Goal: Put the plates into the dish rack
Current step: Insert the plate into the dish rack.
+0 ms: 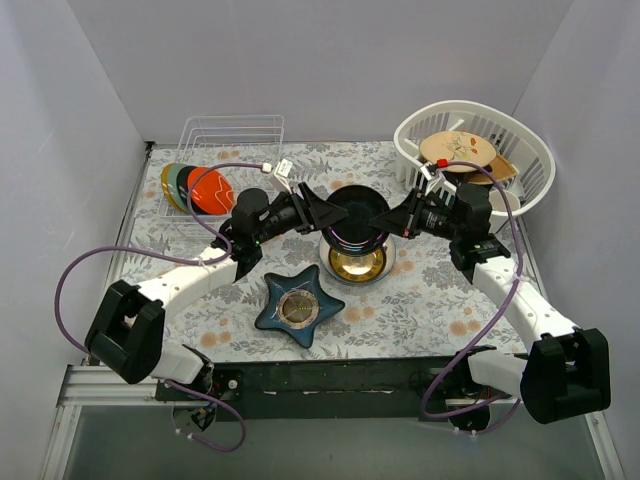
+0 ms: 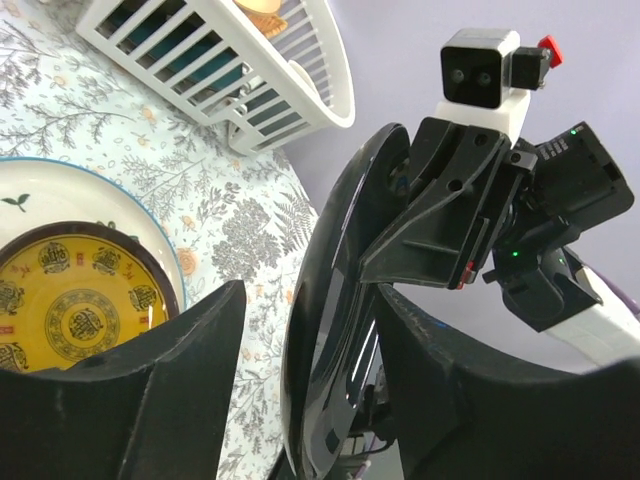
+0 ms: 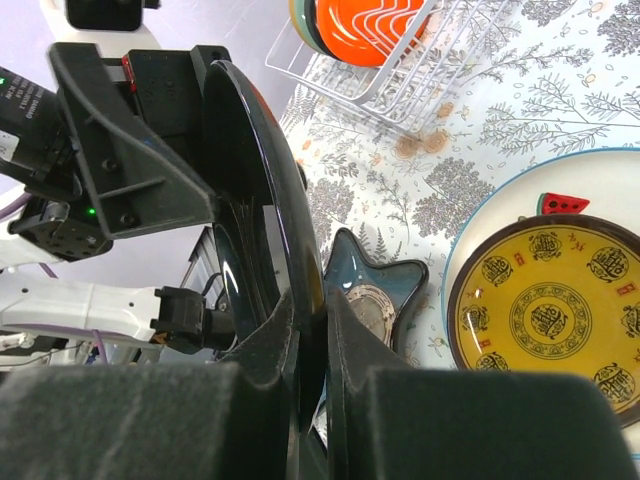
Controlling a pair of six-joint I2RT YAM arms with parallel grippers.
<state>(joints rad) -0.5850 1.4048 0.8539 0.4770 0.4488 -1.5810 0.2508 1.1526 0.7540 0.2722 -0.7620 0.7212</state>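
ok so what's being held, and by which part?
Black plate, roughly flat, pinched at its rim by the right gripper; left gripper open around the opposite rim.

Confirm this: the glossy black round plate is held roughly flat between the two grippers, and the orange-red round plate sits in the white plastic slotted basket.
One thing is wrong. The orange-red round plate sits in the clear-white wire dish rack, not the white plastic slotted basket, as the top external view shows. The rest holds.

Robot lab test cell, not home kitchen: plain pale walls (image 1: pixel 330 60) boxed in table, floral cloth (image 1: pixel 420 310) over it, aluminium rail (image 1: pixel 90 392) at 7 o'clock, cabled arms (image 1: pixel 525 305) bolted at 6 o'clock.
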